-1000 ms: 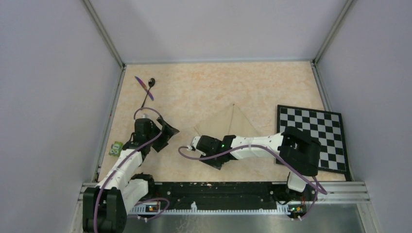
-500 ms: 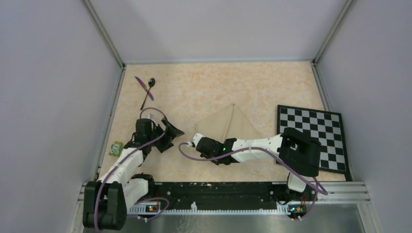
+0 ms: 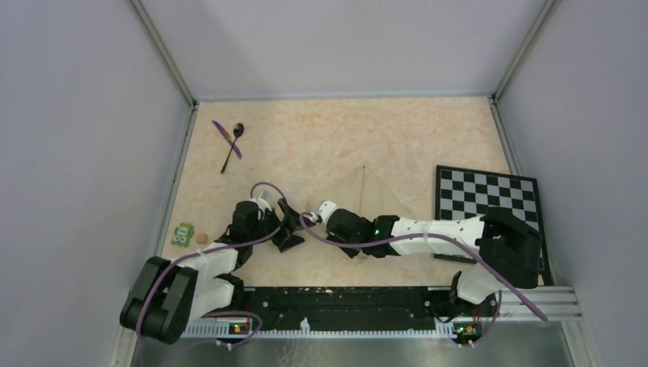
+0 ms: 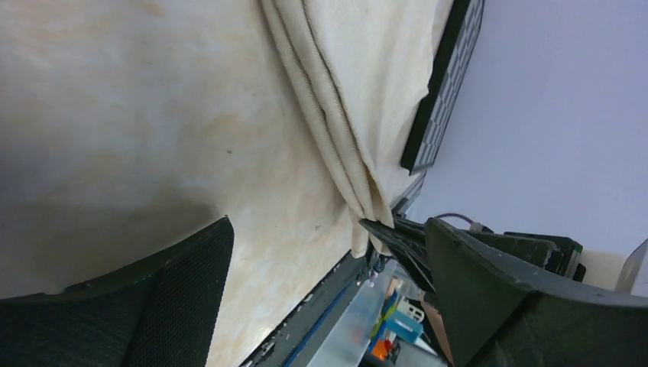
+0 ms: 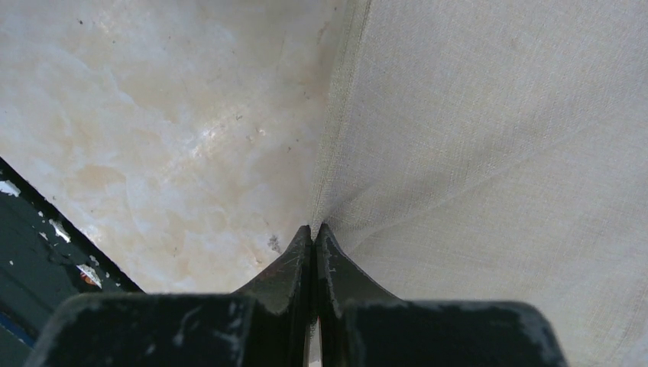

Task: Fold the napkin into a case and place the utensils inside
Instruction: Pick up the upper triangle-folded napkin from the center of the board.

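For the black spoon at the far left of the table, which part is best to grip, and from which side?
Probably the black spoon by the near half of its handle, from above, with the jaws across it. The purple knife crosses the far part of the handle, towards the bowl, while the near end lies free.

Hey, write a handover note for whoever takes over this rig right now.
Left tool open, beside the napkin's near-left corner, holding nothing.
Right tool shut on the napkin's left edge.
Napkin: folded into a layered triangle, at centre; no case yet.
Spoon and knife: crossed at the far left, untouched.
Left: finish the case, put both utensils inside.
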You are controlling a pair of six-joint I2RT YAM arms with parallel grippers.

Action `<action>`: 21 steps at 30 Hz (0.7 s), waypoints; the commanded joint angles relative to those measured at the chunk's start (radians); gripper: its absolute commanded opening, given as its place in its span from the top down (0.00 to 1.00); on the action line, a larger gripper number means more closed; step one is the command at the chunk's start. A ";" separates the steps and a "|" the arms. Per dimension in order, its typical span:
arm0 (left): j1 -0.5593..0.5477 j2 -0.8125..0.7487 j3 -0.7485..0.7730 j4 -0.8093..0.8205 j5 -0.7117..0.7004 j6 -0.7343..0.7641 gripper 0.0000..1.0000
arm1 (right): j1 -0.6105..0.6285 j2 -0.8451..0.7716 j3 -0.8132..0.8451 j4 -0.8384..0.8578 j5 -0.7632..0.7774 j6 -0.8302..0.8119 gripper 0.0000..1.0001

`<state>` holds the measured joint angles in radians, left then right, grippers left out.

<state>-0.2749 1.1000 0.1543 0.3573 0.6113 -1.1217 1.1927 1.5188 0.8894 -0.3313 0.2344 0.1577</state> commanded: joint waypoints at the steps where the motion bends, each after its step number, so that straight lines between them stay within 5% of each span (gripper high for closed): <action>1: -0.135 0.107 -0.006 0.283 -0.063 -0.168 0.01 | -0.011 -0.048 -0.024 0.044 -0.013 0.023 1.00; 12: -0.269 0.325 -0.025 0.520 -0.141 -0.477 0.04 | -0.013 -0.067 -0.039 0.066 -0.009 0.020 1.00; 21: -0.394 0.615 -0.011 0.886 -0.193 -0.647 0.31 | -0.014 -0.073 -0.048 0.071 0.003 0.018 1.00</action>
<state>-0.6266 1.5982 0.1356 1.0599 0.4461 -1.6623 1.1881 1.4914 0.8440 -0.2955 0.2260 0.1623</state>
